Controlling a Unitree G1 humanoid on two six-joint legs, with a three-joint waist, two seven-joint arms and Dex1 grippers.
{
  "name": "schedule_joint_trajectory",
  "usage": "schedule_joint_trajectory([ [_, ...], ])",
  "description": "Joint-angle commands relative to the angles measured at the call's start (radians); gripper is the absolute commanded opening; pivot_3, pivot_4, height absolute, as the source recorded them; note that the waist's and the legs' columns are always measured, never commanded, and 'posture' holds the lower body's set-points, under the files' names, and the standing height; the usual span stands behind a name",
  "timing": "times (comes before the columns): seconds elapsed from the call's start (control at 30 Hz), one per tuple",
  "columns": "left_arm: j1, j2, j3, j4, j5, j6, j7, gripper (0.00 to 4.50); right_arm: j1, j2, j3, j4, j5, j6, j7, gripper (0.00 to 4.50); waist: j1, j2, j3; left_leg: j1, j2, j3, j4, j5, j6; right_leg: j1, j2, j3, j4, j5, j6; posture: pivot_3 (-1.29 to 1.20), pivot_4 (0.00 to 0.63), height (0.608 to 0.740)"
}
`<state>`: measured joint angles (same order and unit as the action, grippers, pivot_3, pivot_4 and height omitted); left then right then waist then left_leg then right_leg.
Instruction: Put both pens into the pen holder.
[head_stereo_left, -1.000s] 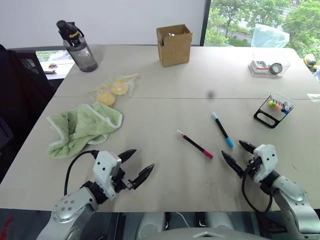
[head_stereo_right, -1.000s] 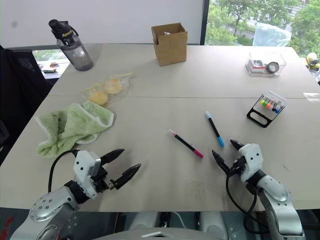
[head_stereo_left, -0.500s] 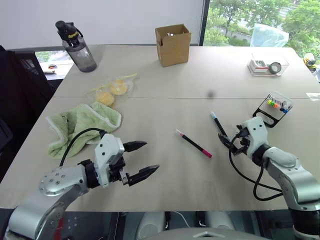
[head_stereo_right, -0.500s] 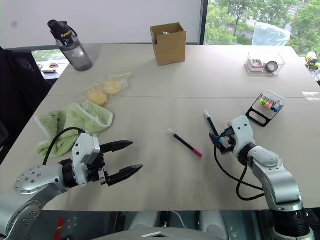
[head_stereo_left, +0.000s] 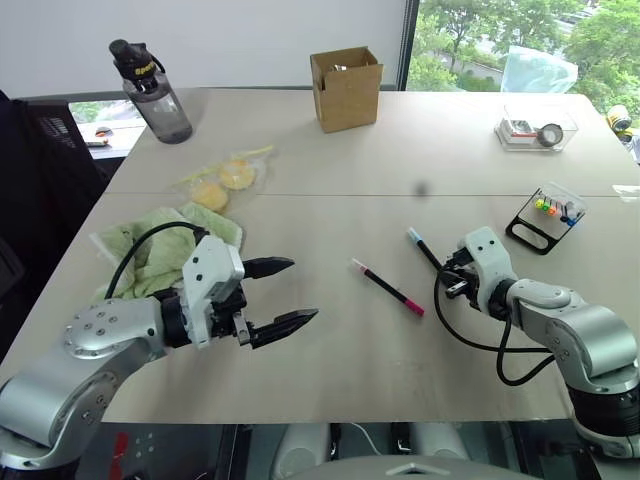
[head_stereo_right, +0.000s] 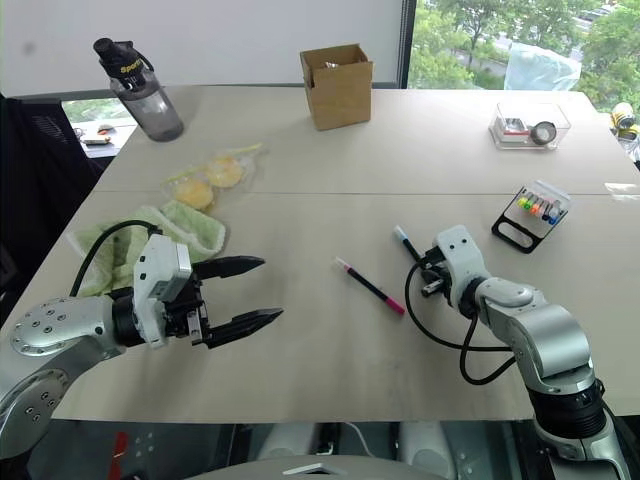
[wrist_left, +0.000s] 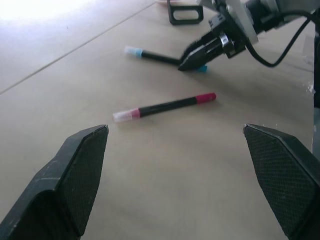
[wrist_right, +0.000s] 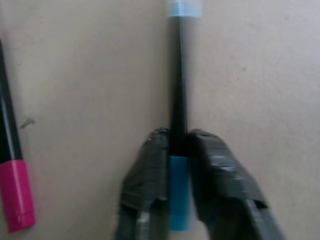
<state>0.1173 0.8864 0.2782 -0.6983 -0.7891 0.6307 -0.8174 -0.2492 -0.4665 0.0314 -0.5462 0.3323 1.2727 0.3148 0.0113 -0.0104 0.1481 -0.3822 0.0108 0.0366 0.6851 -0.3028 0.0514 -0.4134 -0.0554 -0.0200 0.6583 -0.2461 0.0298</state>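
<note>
On the right side of the left eye view, the right gripper (head_stereo_left: 452, 277) is pinching the blue pen (head_stereo_left: 422, 249) near its blue end, with both fingers squeezed onto the dark body. That pen is lying on the table (head_stereo_left: 330, 210), pointing up and left in the frame. To do this step well, I think the arm should be lifting the pen straight up and keeping the squeeze firm, because the grip is sitting near one end and the long part could be swinging down.

At the lower left, the left gripper (head_stereo_left: 282, 296) is hanging over the table with its fingers spread wide and nothing between them. The pink pen (head_stereo_left: 389, 287) is lying in the middle of the frame, just left of the right gripper and not touching it.

At the top middle, the brown box (head_stereo_left: 348, 90) is standing open; I cannot tell what is inside. At the upper right, the clear tray (head_stereo_left: 538, 128) is holding a roll of tape. Lower down on the right edge, the pen holder (head_stereo_left: 546, 218) is sitting tilted, showing bright marker caps inside.
</note>
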Motion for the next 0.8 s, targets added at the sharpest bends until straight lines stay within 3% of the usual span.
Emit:
schedule_joint_trajectory([
  [0.03, -0.022, -0.030, 0.015, -0.020, -0.037, 0.004, 0.032, 4.50, 0.003, 0.005, -0.013, -0.016, -0.001, 0.005, -0.013, 0.03, 0.000, 0.000, 0.000, 0.000, 0.000, 0.000, 0.000, 0.000, 0.000, 0.000, 0.000, 0.000, 0.000, 0.000, 0.000, 0.00, 0.150, 0.740],
  [0.1, -0.043, -0.076, 0.015, 0.000, -0.080, 0.020, 0.073, 4.50, 0.006, 0.015, -0.021, -0.016, 0.000, -0.048, -0.008, 0.03, 0.001, -0.001, 0.000, 0.000, 0.000, 0.000, 0.000, 0.000, 0.000, 0.000, 0.000, 0.000, 0.000, 0.000, 0.000, 0.00, 0.150, 0.740],
  [0.27, -0.164, -0.330, 0.029, 0.131, -0.363, 0.096, 0.367, 4.50, 0.038, 0.053, -0.046, -0.027, 0.020, -0.293, 0.055, 0.03, 0.001, -0.003, 0.003, 0.000, 0.000, -0.001, 0.001, 0.000, 0.000, 0.001, 0.000, 0.000, 0.001, 0.001, 0.003, 0.00, 0.150, 0.740],
  [0.4, -0.237, -0.425, -0.005, 0.226, -0.394, 0.116, 0.474, 4.50, 0.079, 0.074, -0.034, -0.082, 0.076, -0.482, 0.162, 0.03, 0.000, -0.005, 0.004, 0.000, -0.001, -0.001, 0.002, 0.000, 0.000, 0.001, 0.002, 0.000, 0.002, 0.002, 0.003, 0.00, 0.150, 0.740],
  [0.53, -0.310, -0.515, -0.040, 0.276, -0.480, 0.133, 0.495, 4.50, 0.120, 0.062, 0.015, -0.116, 0.060, -0.623, 0.229, 0.03, -0.001, -0.005, 0.004, 0.000, -0.001, -0.002, 0.001, 0.000, 0.000, 0.001, 0.003, -0.001, 0.002, 0.002, 0.003, 0.00, 0.150, 0.740],
  [0.73, -0.362, -0.549, -0.108, 0.300, -0.503, 0.160, 0.411, 4.50, 0.147, 0.034, 0.044, -0.144, 0.095, -0.680, 0.289, 0.03, 0.000, -0.006, 0.004, 0.000, -0.002, -0.002, 0.002, 0.002, -0.004, 0.001, 0.002, -0.001, 0.001, 0.002, 0.003, 0.00, 0.150, 0.740],
  [0.8, -0.374, -0.551, -0.125, 0.308, -0.505, 0.169, 0.376, 3.95, 0.151, 0.024, 0.049, -0.149, 0.094, -0.682, 0.295, 0.00, -0.002, -0.006, 0.004, 0.001, -0.002, -0.002, 0.001, 0.003, -0.004, 0.001, 0.002, -0.001, 0.002, 0.001, 0.003, 0.00, 0.150, 0.740],
])
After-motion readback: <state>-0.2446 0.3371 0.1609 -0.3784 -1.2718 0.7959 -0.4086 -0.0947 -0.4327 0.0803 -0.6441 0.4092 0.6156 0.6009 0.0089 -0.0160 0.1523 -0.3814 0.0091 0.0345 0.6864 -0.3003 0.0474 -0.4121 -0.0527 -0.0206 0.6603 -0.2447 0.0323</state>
